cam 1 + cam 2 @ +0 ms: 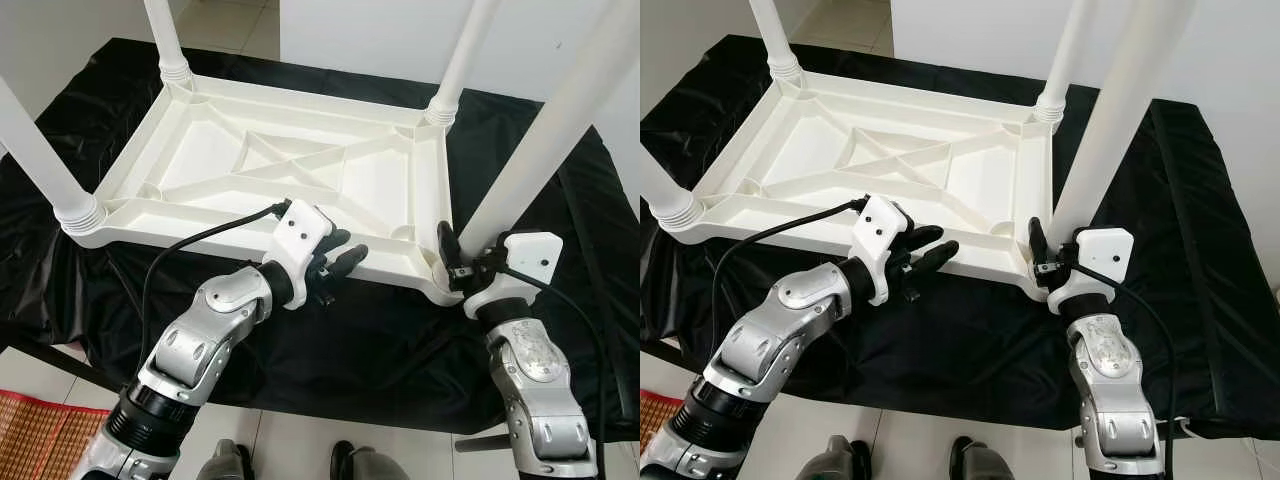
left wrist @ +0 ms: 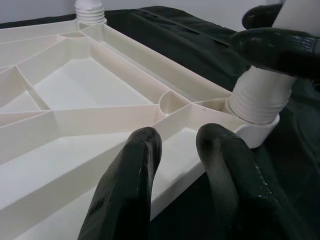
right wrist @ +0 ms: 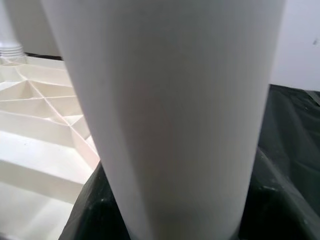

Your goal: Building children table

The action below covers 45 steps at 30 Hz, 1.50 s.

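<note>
Tabletop (image 1: 300, 170): white plastic, inverted, ribbed underside up, lying on the black cloth (image 1: 330, 340) that covers the table. No brand, label or writing legible on any part.

Legs: four white tubes standing up from the corner sockets. Far-left leg (image 1: 165, 35) and far-right leg (image 1: 462, 60) seated in ribbed collars; near-left leg (image 1: 35, 150) likewise seated at its corner. Near-right leg (image 1: 550, 130) tilted, leaning up and to the right from the near-right corner socket (image 1: 1040, 280).

Right gripper (image 1: 1055, 262): positioned at the base of the near-right leg, fingers (image 1: 446, 243) clenched around the tube just above the socket (confirmed in the right wrist view, where the leg (image 3: 165, 115) passes between the dark fingers (image 3: 95, 200)). White wrist housing just right of the leg.

Left gripper (image 1: 340, 262): located at the near edge of the tabletop, left of the near-right corner. Fingers (image 2: 220, 165) released, slightly parted, tips over the near rim; contact with the rim cannot be confirmed. Nothing held. Black cable (image 1: 190, 245) running from the wrist housing back along the arm.

Surroundings: pale tiled floor (image 1: 290, 440) below the table edge, red woven mat (image 1: 35, 435) at the lower left, white wall (image 1: 400, 30) behind.
</note>
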Available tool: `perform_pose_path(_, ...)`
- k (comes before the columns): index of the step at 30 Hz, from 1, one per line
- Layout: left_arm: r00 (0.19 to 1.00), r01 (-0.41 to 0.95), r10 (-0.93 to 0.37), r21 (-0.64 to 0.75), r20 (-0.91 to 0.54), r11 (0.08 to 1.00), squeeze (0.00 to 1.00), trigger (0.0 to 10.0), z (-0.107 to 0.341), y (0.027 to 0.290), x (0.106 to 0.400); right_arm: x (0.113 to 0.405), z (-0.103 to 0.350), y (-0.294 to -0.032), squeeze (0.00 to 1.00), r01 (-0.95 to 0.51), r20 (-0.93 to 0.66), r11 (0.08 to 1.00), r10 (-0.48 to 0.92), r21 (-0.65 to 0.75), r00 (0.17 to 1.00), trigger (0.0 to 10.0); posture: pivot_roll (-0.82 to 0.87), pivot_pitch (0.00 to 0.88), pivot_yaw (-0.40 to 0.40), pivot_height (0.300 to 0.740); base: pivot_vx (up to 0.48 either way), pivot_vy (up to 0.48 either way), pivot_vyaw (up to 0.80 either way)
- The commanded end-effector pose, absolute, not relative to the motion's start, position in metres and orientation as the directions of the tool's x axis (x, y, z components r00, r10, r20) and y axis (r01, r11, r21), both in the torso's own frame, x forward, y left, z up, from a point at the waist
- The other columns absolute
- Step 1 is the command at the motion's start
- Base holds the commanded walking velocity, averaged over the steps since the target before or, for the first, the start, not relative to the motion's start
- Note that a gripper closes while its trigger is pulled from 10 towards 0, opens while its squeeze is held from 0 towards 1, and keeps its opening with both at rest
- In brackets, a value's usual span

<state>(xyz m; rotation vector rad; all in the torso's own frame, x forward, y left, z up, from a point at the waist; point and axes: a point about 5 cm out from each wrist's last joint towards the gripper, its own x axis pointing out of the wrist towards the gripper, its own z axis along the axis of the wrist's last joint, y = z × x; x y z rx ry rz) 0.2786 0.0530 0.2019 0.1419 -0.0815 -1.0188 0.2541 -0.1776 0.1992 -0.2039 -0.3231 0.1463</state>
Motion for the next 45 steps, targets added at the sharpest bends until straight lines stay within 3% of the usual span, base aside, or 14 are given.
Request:
perform_pose_path(1,0.380,0.915,-0.924,0.162,-0.034,0.370,0.00,10.0,0.202,0.048,0.271,0.254,0.182,-0.183,0.00,-0.142,0.226,0.972,0.184,-0.189,0.957,10.0,0.02,0.181,-0.031,0.740,0.000,0.000,0.00)
perform_pose_path(14,0.398,0.906,-0.917,0.170,-0.033,0.387,0.00,10.0,0.206,0.053,0.273,0.264,0.168,-0.203,0.00,0.015,0.157,0.999,-0.021,0.035,0.987,10.0,0.04,0.182,-0.030,0.740,0.000,0.000,0.00)
perform_pose_path(24,0.400,0.905,-0.916,0.174,-0.033,0.389,0.00,10.0,0.207,0.054,0.272,0.272,0.166,-0.200,0.00,0.067,0.109,0.981,-0.088,0.181,0.990,10.0,0.04,0.179,-0.030,0.740,0.000,0.000,0.00)
perform_pose_path(36,0.402,0.903,-0.915,0.176,-0.030,0.391,0.00,10.0,0.207,0.055,0.272,0.275,0.168,-0.200,0.00,0.083,0.114,0.984,-0.102,0.158,0.988,10.0,0.04,0.176,-0.033,0.740,0.000,0.000,0.00)
perform_pose_path(45,0.401,0.905,-0.916,0.169,-0.030,0.391,0.00,10.0,0.206,0.054,0.271,0.274,0.168,-0.192,0.00,0.198,0.132,0.972,-0.214,0.123,0.968,10.0,0.04,0.188,-0.035,0.740,0.000,0.000,0.00)
